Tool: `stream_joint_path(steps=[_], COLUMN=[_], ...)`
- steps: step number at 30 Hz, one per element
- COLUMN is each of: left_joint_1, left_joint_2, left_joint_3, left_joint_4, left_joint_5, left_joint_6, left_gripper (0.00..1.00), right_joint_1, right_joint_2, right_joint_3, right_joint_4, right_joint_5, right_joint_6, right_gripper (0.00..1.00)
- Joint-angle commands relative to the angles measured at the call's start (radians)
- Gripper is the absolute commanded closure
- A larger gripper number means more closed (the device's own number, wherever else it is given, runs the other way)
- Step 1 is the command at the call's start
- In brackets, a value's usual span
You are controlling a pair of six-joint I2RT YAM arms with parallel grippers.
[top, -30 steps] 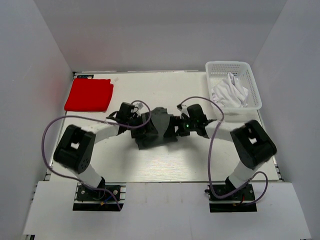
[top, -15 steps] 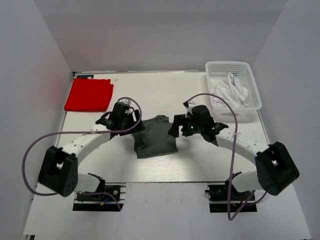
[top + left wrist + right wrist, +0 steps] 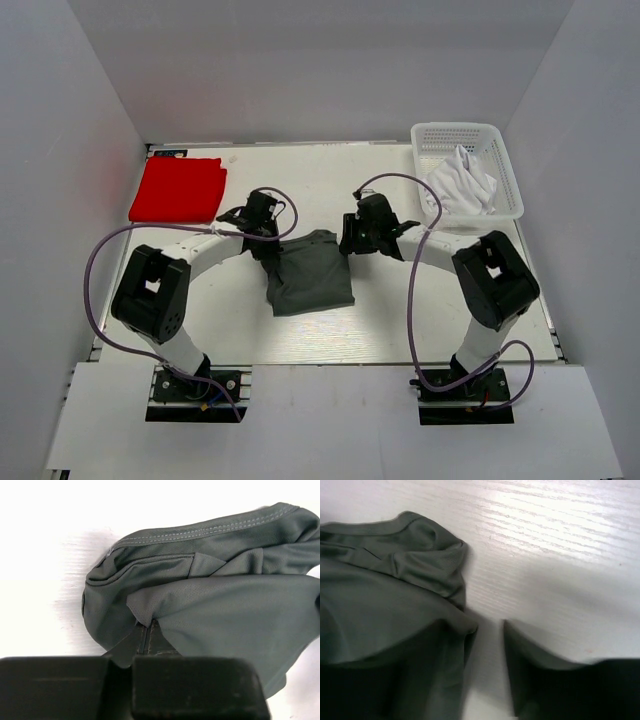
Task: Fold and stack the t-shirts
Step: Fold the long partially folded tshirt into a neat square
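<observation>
At desk [image 3: 400, 330] centre: dark grey t-shirt [image 3: 312, 275], left jaws clamped on its far-left corner, right jaws parted at its far-right corner.

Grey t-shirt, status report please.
Left gripper shut on the grey t-shirt, at its edge. Right gripper open at the opposite corner. Shirt rumpled mid-table, fold unfinished. Nothing in the way.
</observation>
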Motion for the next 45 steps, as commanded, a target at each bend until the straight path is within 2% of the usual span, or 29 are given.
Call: stream_joint_path(steps=[1, 2, 3, 8, 13, 20, 24, 28, 30, 32, 33, 35, 36, 37, 38, 40, 41, 42, 43, 45], left_joint_1=[0.001, 0.001, 0.001, -0.01, -0.01, 0.0, 0.01, 0.02, 0.031, 0.057, 0.068, 0.091, 0.1, 0.1, 0.111, 0.111, 0.111, 0.111, 0.111, 0.111], left_joint_2=[-0.042, -0.042, -0.042, -0.117, -0.285, -0.45, -0.418, -0.266, -0.18, -0.14, -0.093, -0.048, -0.03, -0.019, -0.019, -0.04, -0.083, -0.107, -0.13, -0.192], left_joint_3=[0.041, 0.041, 0.041, 0.016, -0.048, -0.174, -0.166, -0.076, -0.067, -0.067, -0.042, -0.016, 0.001, 0.028, 0.045, 0.055, 0.046, 0.021, 0.009, -0.028], left_joint_4=[-0.026, -0.036, -0.036, -0.035, -0.035, 0.022, 0.037, 0.01, -0.016, -0.016, -0.016, -0.048, -0.074, -0.087, -0.102, -0.112, -0.096, -0.081, -0.066, -0.044], left_joint_5=[-0.055, -0.055, -0.055, -0.023, 0.017, -0.018, -0.124, -0.223, -0.268, -0.305, -0.305, -0.326, -0.326, -0.34, -0.349, -0.362, -0.362, -0.327, -0.314, -0.271], left_joint_6=[0.001, 0.001, 0.001, 0.024, 0.05, -0.013, -0.022, -0.045, -0.111, -0.14, -0.154, -0.176, -0.185, -0.185, -0.185, -0.185, -0.185, -0.168, -0.159, -0.147], left_gripper=[1.0, 1.0, 1.0, 1.0, 1.0, 1.0, 1.0, 1.0, 1.0, 1.0, 0.94, 0.68, 0.54, 0.29, 0.24, 0.06, 0.0, 0.0, 0.0, 0.0], right_joint_1=[-0.007, -0.006, -0.006, -0.004, -0.001, 0.0, -0.006, -0.004, -0.006, -0.006, -0.006, -0.012, -0.009, -0.009, -0.009, -0.012, -0.006, -0.004, -0.003, -0.001], right_joint_2=[0.033, 0.041, 0.036, -0.048, -0.183, -0.249, -0.185, -0.018, 0.078, 0.122, 0.19, 0.243, 0.281, 0.303, 0.308, 0.286, 0.273, 0.262, 0.221, 0.191], right_joint_3=[0.066, 0.078, 0.082, 0.041, -0.06, -0.088, -0.033, 0.108, 0.176, 0.184, 0.211, 0.268, 0.318, 0.345, 0.365, 0.375, 0.372, 0.368, 0.348, 0.33], right_joint_4=[0.024, 0.019, 0.016, 0.053, 0.114, 0.163, 0.21, 0.179, 0.176, 0.258, 0.316, 0.284, 0.268, 0.262, 0.259, 0.243, 0.242, 0.242, 0.239, 0.234], right_joint_5=[-0.005, -0.002, -0.035, -0.063, -0.091, -0.108, -0.096, -0.096, -0.106, -0.137, -0.145, -0.128, -0.113, -0.1, -0.102, -0.109, -0.117, -0.12, -0.138, -0.16], right_joint_6=[0.009, 0.009, 0.014, 0.005, 0.009, 0.014, 0.006, -0.021, -0.041, -0.063, -0.077, -0.08, -0.081, -0.099, -0.098, -0.098, -0.107, -0.11, -0.115, -0.112], right_gripper=[0.54, 0.93, 1.0, 1.0, 1.0, 1.0, 1.0, 1.0, 1.0, 1.0, 1.0, 1.0, 0.93, 0.68, 0.58, 0.43, 0.42, 0.42, 0.33, 0.3])
